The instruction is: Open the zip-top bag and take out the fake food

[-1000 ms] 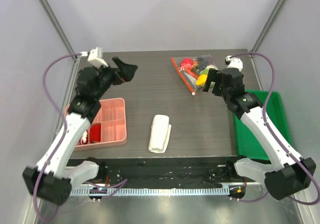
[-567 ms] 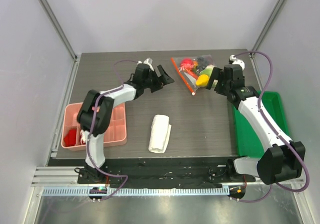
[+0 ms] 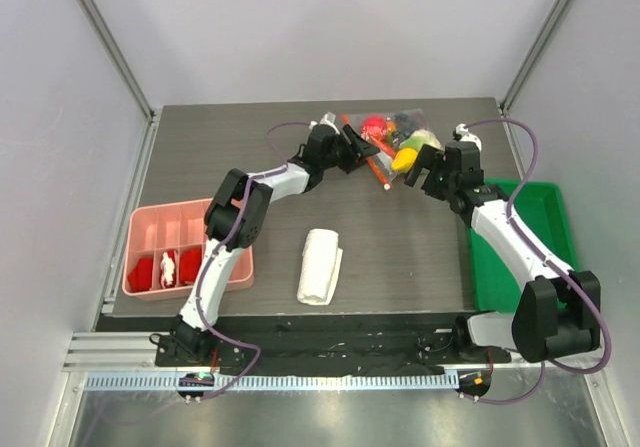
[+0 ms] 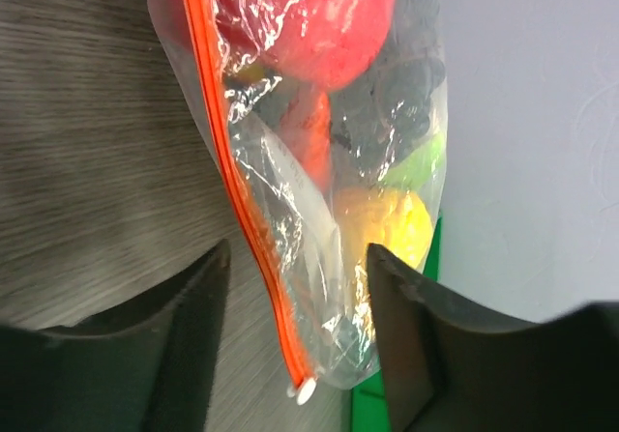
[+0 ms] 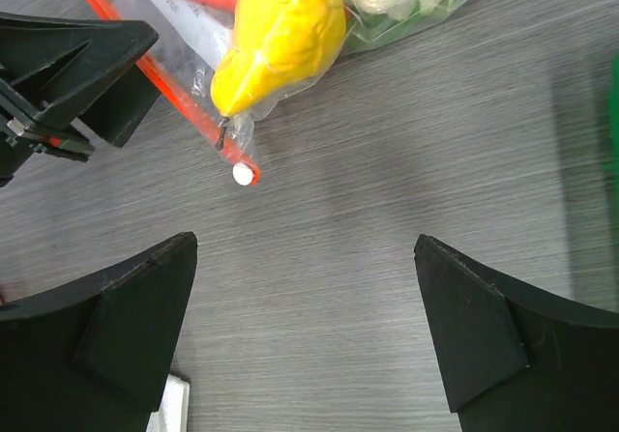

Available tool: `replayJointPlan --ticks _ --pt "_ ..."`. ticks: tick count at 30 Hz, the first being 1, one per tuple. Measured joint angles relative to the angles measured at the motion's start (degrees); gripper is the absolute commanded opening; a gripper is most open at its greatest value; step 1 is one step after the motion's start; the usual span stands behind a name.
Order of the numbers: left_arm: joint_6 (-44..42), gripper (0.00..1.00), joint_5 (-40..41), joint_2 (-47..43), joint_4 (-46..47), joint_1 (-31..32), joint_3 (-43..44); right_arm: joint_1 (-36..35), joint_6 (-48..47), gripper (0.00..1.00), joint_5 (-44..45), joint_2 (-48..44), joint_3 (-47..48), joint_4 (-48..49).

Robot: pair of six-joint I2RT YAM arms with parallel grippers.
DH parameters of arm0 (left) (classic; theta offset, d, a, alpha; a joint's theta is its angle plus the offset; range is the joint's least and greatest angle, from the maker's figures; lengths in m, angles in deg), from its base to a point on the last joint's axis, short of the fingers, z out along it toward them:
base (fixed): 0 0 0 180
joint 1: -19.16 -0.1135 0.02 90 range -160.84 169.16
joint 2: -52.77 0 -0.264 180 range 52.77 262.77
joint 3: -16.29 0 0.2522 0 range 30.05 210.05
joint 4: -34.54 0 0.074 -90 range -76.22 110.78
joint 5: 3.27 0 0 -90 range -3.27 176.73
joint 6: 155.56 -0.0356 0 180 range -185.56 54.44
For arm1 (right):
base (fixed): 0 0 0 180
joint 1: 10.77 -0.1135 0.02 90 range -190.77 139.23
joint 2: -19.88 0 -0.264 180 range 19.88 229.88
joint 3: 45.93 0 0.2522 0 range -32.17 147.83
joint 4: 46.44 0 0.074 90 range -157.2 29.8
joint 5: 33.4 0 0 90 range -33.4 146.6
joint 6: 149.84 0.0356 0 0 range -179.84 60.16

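Note:
The zip-top bag point(image 3: 392, 139) lies at the back of the table, clear with an orange-red zip strip point(image 4: 224, 152) and a white slider point(image 5: 242, 173). The fake food point(image 4: 334, 21) is inside it: red, orange, green and dark pieces and a yellow pear point(image 5: 282, 28). My left gripper point(image 3: 362, 153) is open, its jaws either side of the zip strip and bag corner near the slider point(image 4: 306, 390), which shows in the left wrist view point(image 4: 295, 331). My right gripper point(image 3: 422, 172) is open and empty over bare table just short of the slider, as the right wrist view point(image 5: 305, 326) shows.
A pink compartment tray point(image 3: 190, 252) with small red pieces sits at the front left. A folded white cloth point(image 3: 320, 265) lies front centre. A green bin point(image 3: 520, 252) stands at the table's right edge, next to the right arm.
My left arm has swung from the back left across the table to the bag's zip edge. My right gripper has edged a little closer to the bag.

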Motion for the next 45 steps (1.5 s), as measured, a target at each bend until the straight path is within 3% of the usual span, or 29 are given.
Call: replayJointPlan --ticks 2,3,7,10,20,29,36,39,40,43,45 --pt "1.44 0.41 -0.02 0.98 1.18 0.15 0.35 0.50 0.61 1.00 -1.16 0.74 -0.96 1.44" --pt "1.99 0.28 -0.02 1.25 1.44 0.20 0.33 0.90 1.11 1.00 -1.60 1.20 -1.36 1.97" --pt "4.61 0.02 -0.72 1.57 3.39 0.20 0.13 3.10 3.82 1.00 -4.61 3.54 -2.43 4.55" --pt "5.99 0.00 -1.92 1.16 6.75 0.20 -1.29 4.44 6.49 1.00 -7.15 5.18 -3.37 6.84" --pt "16.70 0.01 -4.87 -7.13 21.11 0.20 -19.43 6.75 23.45 0.98 -19.89 7.87 -11.96 22.75" --pt "22.71 0.00 -5.55 -10.27 28.20 0.79 -25.07 6.64 39.10 0.91 -26.27 7.93 -21.70 37.97" --pt "24.24 0.00 -5.55 -11.89 30.40 2.25 -25.44 5.99 45.51 0.68 -27.67 9.86 -24.74 48.89" --pt "24.20 0.00 -5.55 -13.70 30.36 2.45 -27.23 5.88 47.25 0.46 -28.39 12.02 -24.76 54.03" --pt "23.96 0.00 -5.57 -14.34 30.23 2.45 -27.78 5.75 47.82 0.30 -28.59 12.63 -24.76 55.23" --pt "22.27 0.00 -5.62 -15.93 29.49 2.45 -29.05 5.22 49.33 0.04 -29.70 14.23 -24.68 58.38" --pt "20.02 0.07 -5.55 -17.51 27.50 2.08 -30.21 4.96 51.01 0.01 -30.14 15.37 -24.70 60.11"
